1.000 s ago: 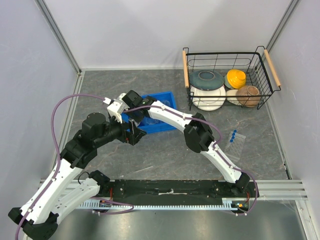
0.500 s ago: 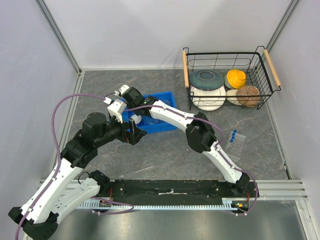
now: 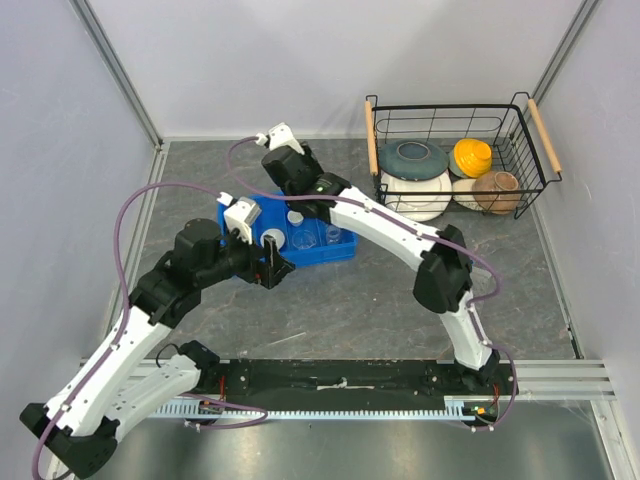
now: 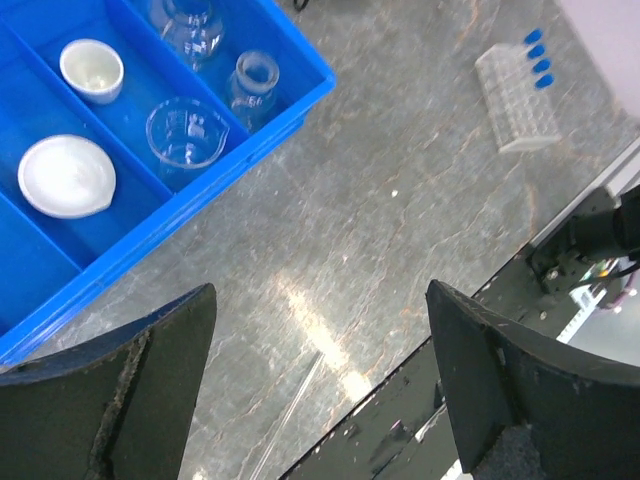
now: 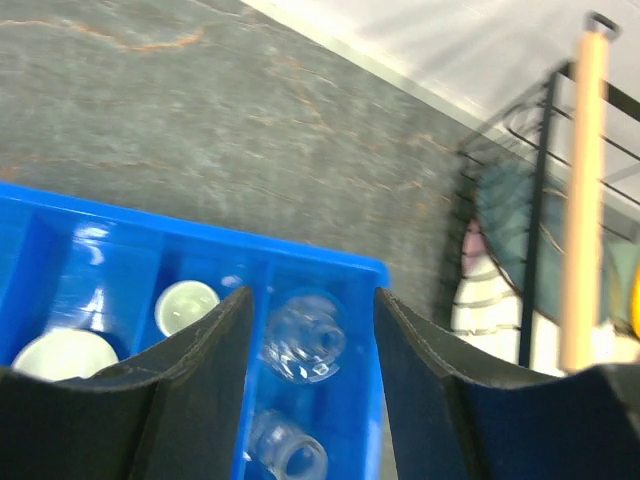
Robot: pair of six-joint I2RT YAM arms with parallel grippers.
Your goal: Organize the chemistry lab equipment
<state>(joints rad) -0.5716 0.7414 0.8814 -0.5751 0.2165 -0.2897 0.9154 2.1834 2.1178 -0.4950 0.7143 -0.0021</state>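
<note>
Since the tube rack [image 4: 517,100] and a thin glass rod are the lab pieces lying outside the blue tray [image 4: 250,150], the coming move, as I judge it, turns on where that rack sits. It rests flat on the bare worktop [image 4: 400,210], well apart from the tray's right corner, off to the robot's right and closer to the near edge. Its long axis runs roughly crosswise to the tray's near wall. The blue-capped tubes [image 4: 538,58] show as a short row of caps at its farther end.

Inside the tray stand a glass beaker [image 4: 187,130], a glass flask [image 4: 250,85], a white round dish [image 4: 65,175] and a tiny white cup [image 4: 92,68], each in a compartment.

The right tool [image 5: 312,320] hangs above the tray's far side with its jaws apart and nothing gripped; a flask stands in the tray below the gap. The right arm [image 3: 400,235] is stretched long from its base, reaching left and away. It would therefore have to fold back toward its own side to reach the rack.

The left tool [image 4: 320,390] sits at the tray's near side, spread wide and empty, facing across the worktop toward the rack. The left arm [image 3: 150,320] is bent, with its forearm pointing right. The rack lies on the right arm's side, so that arm seems the likelier one to fetch it.
</note>
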